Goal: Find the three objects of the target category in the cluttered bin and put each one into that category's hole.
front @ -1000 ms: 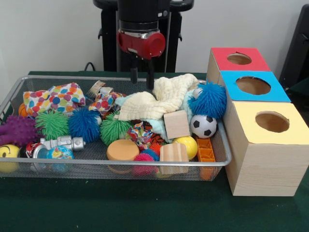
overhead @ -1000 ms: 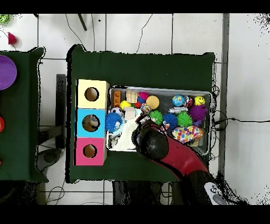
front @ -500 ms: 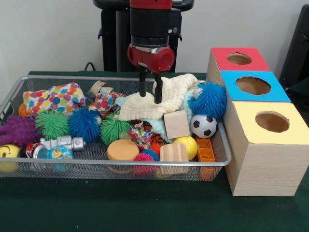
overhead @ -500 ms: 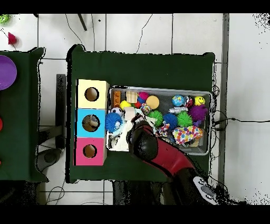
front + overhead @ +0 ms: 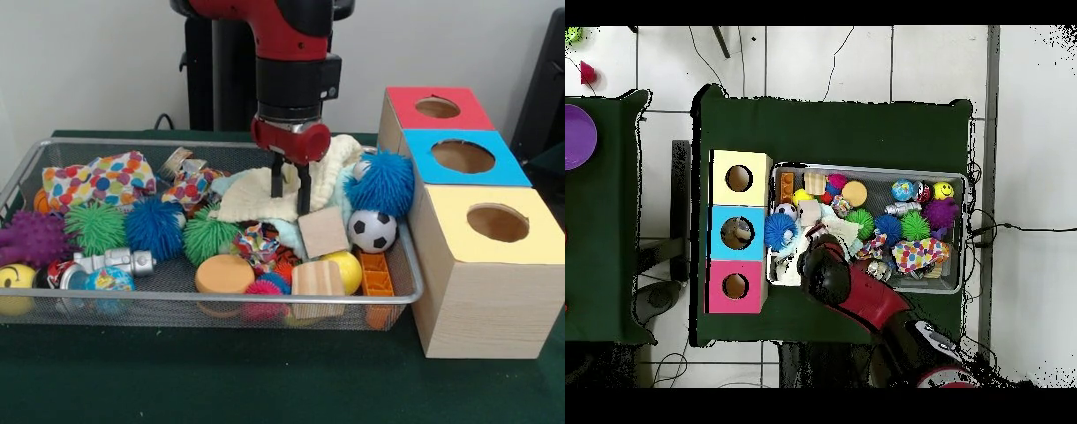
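At the left end of the wire bin [image 5: 18, 177] lie a purple spiky ball [image 5: 31, 238], a yellow smiley ball [image 5: 15, 281] and a polka-dot cloth [image 5: 97, 179]. Just right of them sit a green fuzzy ball [image 5: 94, 227] and a blue fuzzy ball [image 5: 153, 228], with a silver toy [image 5: 115, 261] in front of them.

Near the bin's middle the red and black arm [image 5: 287, 35] comes straight down, wrist vertical. Its gripper [image 5: 290, 187] points downward over the cream cloth [image 5: 256, 196]; the two dark fingers [image 5: 304, 189] stand a little apart, nothing visibly held between them, and their tips are at the cloth, just above a tilted wooden cube [image 5: 322, 229]. In the overhead view the arm [image 5: 850, 290] covers the gripper.

Right of the cube rest a soccer ball [image 5: 372, 230] and a large blue fuzzy ball [image 5: 383, 184]. A second wooden block [image 5: 317, 281] and an orange disc [image 5: 224, 274] sit by the bin's near rim.

Beside the bin stand three boxes: yellow-topped [image 5: 494, 221], blue-topped [image 5: 463, 157] and red-topped [image 5: 436, 108], each with a round hole.
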Robot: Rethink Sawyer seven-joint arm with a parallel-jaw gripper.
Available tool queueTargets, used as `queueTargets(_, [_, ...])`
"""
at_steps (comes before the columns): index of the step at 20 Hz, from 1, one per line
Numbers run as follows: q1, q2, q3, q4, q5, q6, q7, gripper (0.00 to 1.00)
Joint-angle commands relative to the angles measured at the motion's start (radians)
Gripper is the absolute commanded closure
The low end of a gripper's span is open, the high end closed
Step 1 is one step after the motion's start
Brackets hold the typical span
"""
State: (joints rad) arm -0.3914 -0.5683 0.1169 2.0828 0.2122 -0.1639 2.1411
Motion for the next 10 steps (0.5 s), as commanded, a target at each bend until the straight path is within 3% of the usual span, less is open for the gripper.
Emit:
queueTargets(1, [-0.020,0.163,0.094,-0.028,0.038,-0.135,0.300,0.00])
queueTargets(10, [0.031,0.192,0.038,-0.060,0.100,-0.134,0.260,0.00])
